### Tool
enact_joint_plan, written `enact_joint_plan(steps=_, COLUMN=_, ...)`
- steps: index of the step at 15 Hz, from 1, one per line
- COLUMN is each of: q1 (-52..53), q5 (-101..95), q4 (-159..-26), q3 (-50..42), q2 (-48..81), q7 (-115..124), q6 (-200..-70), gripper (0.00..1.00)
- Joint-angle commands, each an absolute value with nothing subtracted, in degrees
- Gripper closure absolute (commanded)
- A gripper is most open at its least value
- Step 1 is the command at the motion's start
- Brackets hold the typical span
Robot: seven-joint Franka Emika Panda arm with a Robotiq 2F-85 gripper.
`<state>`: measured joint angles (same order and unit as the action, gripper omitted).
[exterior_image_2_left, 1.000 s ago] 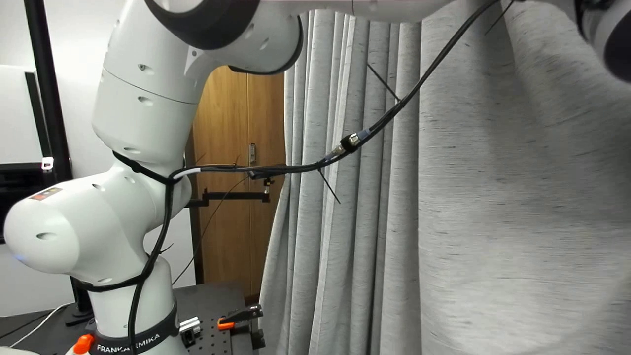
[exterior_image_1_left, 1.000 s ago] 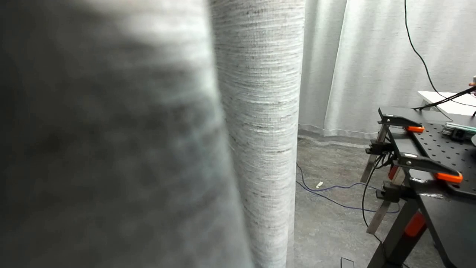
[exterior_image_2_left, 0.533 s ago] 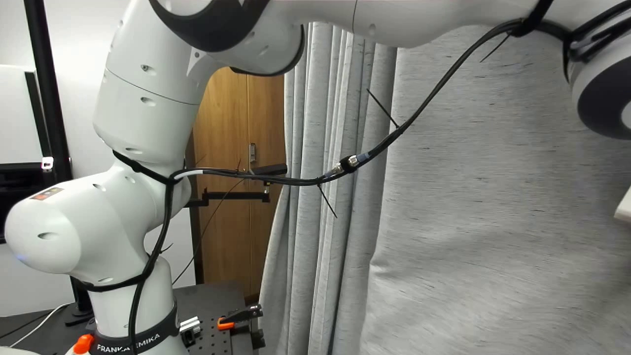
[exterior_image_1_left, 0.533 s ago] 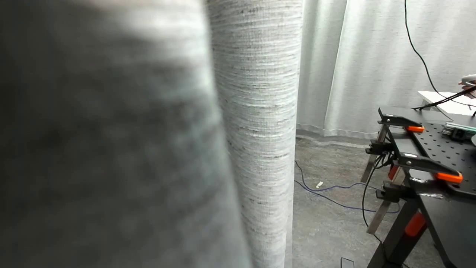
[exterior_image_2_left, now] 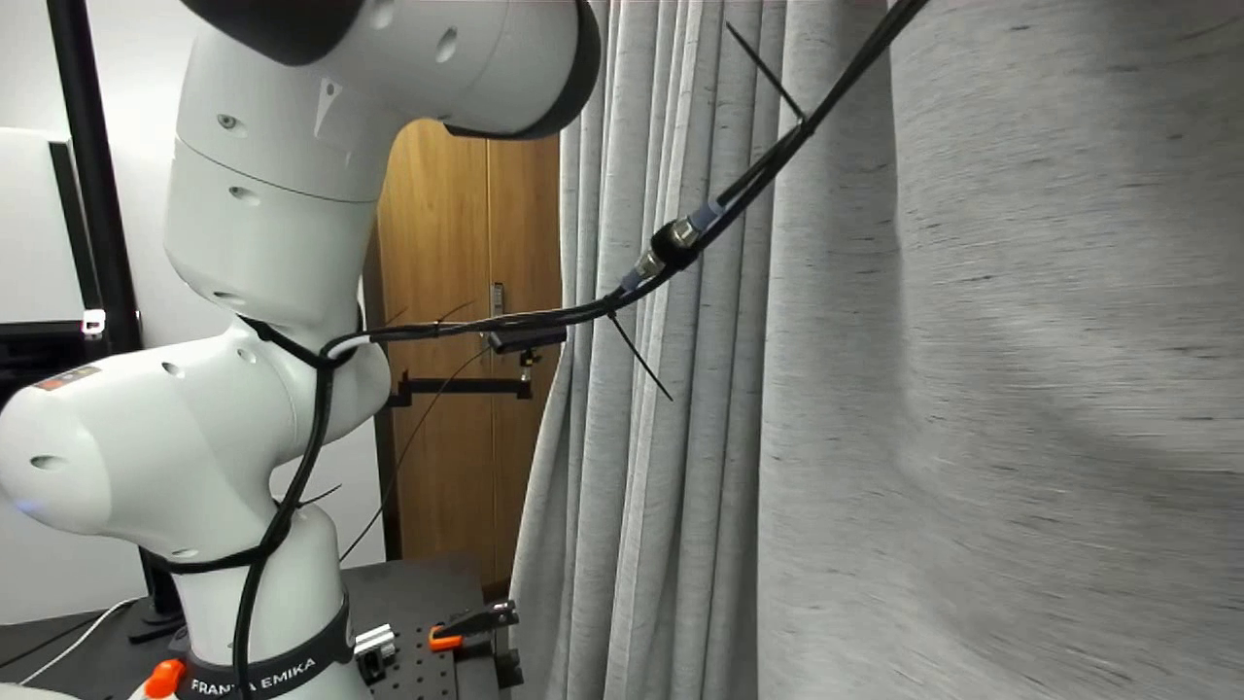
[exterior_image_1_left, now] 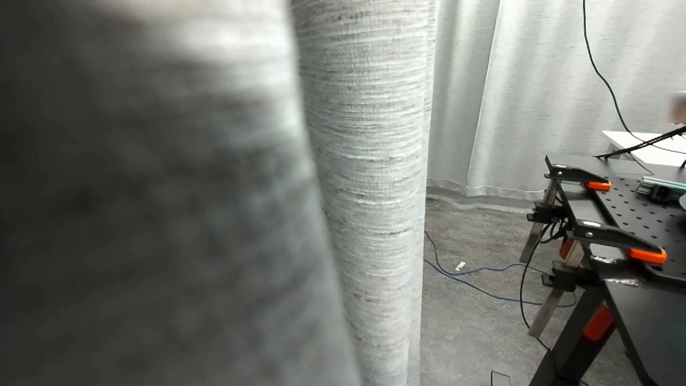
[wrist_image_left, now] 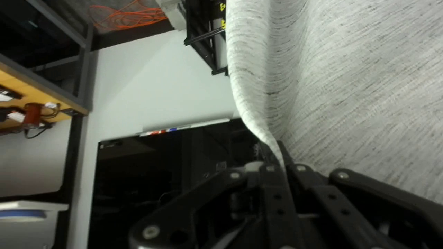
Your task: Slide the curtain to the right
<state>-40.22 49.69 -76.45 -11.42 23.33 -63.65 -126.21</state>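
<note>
A grey woven curtain hangs in folds over the right half of an exterior view, with tight pleats at its left and a broad panel at right. It also shows in an exterior view, where a dark blurred fold covers the left side. In the wrist view the curtain fills the right side. My gripper is shut on the curtain's edge, which runs as a thin strip down between the two fingers. The gripper is outside both exterior views. The robot arm reaches up and out of the top of the frame.
A black cable bundle hangs from the arm across the curtain. A black table with orange-tipped clamps stands at right. Behind are a wooden cabinet, a dark screen and blue cables on the floor.
The forearm has risen out of the top of the frame, after dipping lower half a second ago. The cable has lifted with it. The curtain's folds have shifted, its near edge slightly left.
</note>
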Motion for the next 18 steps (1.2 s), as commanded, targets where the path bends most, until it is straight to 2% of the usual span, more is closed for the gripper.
enact_joint_plan(steps=1, q1=-44.25, q5=55.94, q4=-69.38, q3=-11.46, q2=24.8, q7=-60.77, q6=-127.49, gripper=1.0)
enact_joint_plan(steps=13, q1=-35.13, q5=51.37, q4=-77.65, q3=-6.36, q2=23.84, q7=-66.76, q6=-129.14, gripper=1.0)
enact_joint_plan(steps=18, q1=-33.45, q5=51.04, q4=-78.47, q3=-6.89, q2=23.87, q7=-69.04, q6=-134.87, gripper=1.0)
